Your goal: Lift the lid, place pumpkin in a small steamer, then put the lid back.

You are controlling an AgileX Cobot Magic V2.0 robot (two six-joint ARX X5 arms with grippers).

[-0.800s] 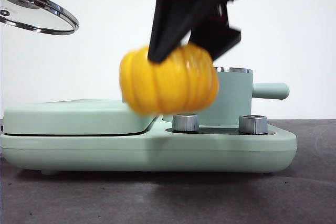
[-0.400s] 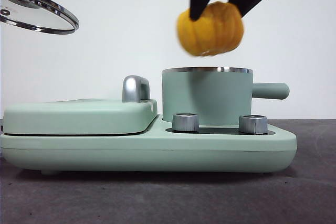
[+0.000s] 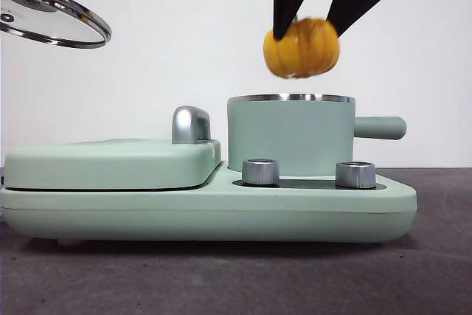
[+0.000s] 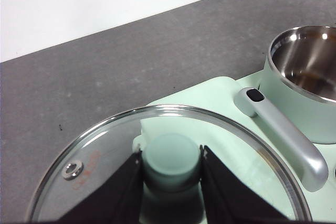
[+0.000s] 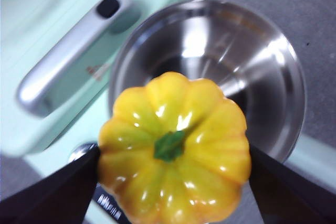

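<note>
My right gripper point(image 3: 313, 23) is shut on the yellow-orange pumpkin point(image 3: 302, 48) and holds it in the air just above the open small steamer point(image 3: 290, 138). In the right wrist view the pumpkin point(image 5: 176, 153) with its green stem hangs over the steamer's bare steel inside point(image 5: 220, 61). High at the far left, my left gripper point(image 4: 172, 169) is shut on the mint knob of the glass lid point(image 4: 94, 161), and the lid point(image 3: 51, 12) hangs tilted there. The steamer point(image 4: 310, 72) shows empty in the left wrist view.
The steamer stands on a wide mint-green appliance base point(image 3: 221, 208) with two silver knobs point(image 3: 260, 172) at its front. A flat mint cover point(image 3: 110, 161) with a silver handle point(image 3: 190, 125) fills the base's left half. The steamer's side handle point(image 3: 380, 127) points right.
The right gripper has carried the pumpkin up from in front of the base to above the steamer, then a little further right. The lid has stayed where it was.
</note>
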